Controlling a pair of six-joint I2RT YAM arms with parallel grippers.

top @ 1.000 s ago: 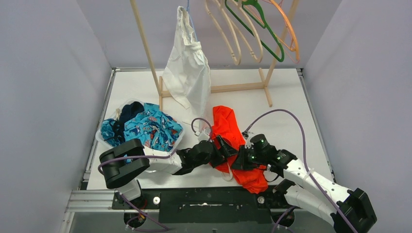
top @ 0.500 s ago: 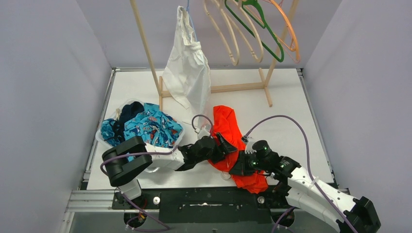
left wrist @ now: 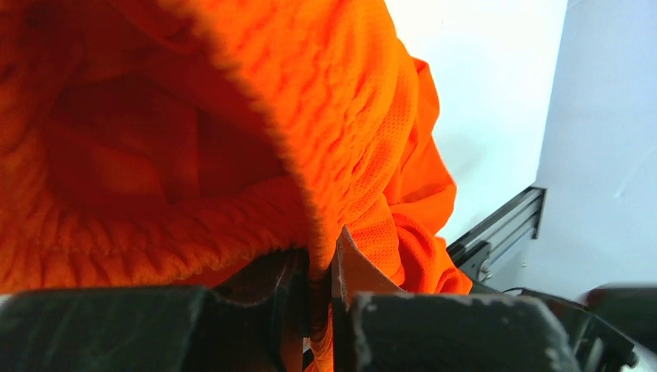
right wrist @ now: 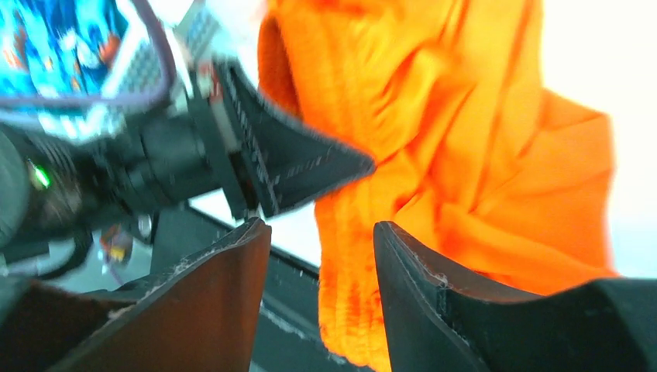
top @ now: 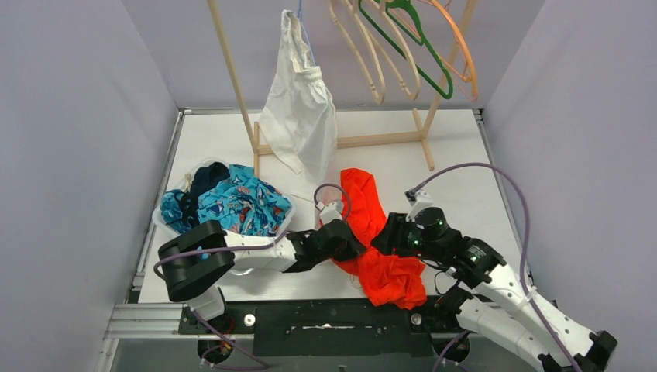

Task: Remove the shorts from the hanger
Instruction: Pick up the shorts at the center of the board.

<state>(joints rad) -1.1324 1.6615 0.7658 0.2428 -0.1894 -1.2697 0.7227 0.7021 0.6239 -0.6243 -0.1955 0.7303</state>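
One fold of the orange shorts (left wrist: 364, 101) sits pinched in my closed left gripper (left wrist: 321, 260); my right gripper (right wrist: 321, 232) hangs half parted, empty. They lie crumpled at lower centre on the table (top: 232, 139). Light, limp mesh, I judge: grip the thick waistband.

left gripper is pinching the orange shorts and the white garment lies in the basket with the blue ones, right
Not quite. The top view shows the white garment hanging on the wooden rack, not in the basket. The left gripper does pinch the orange shorts.
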